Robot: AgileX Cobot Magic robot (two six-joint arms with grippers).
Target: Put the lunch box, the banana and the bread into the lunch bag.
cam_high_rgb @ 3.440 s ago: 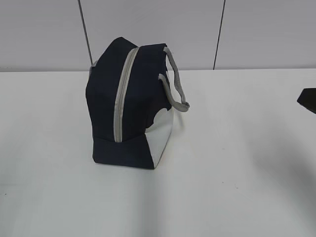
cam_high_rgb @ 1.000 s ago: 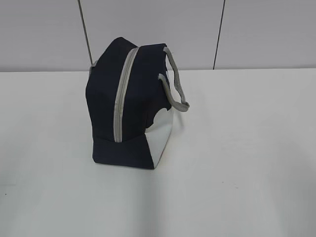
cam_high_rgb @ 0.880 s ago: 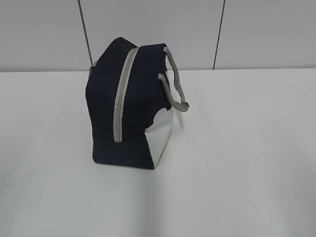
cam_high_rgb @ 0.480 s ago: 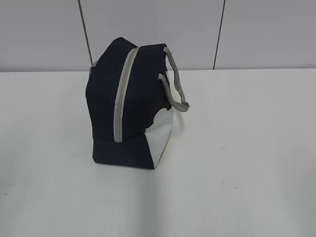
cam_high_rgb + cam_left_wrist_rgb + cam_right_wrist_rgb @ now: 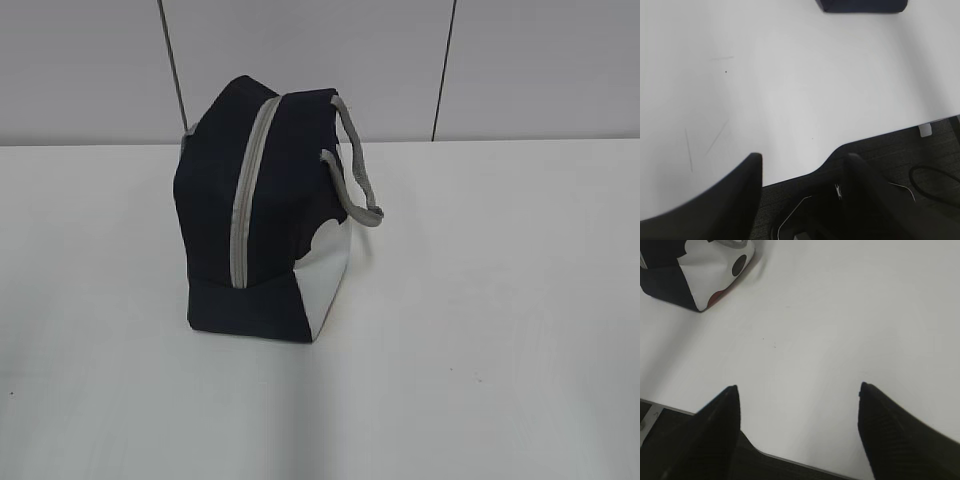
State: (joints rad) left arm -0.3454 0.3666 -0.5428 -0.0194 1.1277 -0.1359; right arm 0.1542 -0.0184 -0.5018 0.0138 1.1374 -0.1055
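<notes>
The navy lunch bag (image 5: 265,215) stands on the white table (image 5: 480,330), left of centre, its grey zipper shut and its grey handles hanging to the right. A corner of it shows in the left wrist view (image 5: 862,6) and in the right wrist view (image 5: 695,275). The lunch box, the banana and the bread are out of view. My left gripper (image 5: 805,157) is open and empty over the table's front edge. My right gripper (image 5: 797,388) is open and empty above bare table. Neither gripper shows in the exterior view.
A grey panelled wall (image 5: 400,60) rises behind the table. The table's front edge and the dark floor with a cable (image 5: 935,182) show in the left wrist view. The table edge also shows at the bottom of the right wrist view (image 5: 670,410).
A dark part of the right arm at the exterior view's right edge has left that view. The bag has not moved.
</notes>
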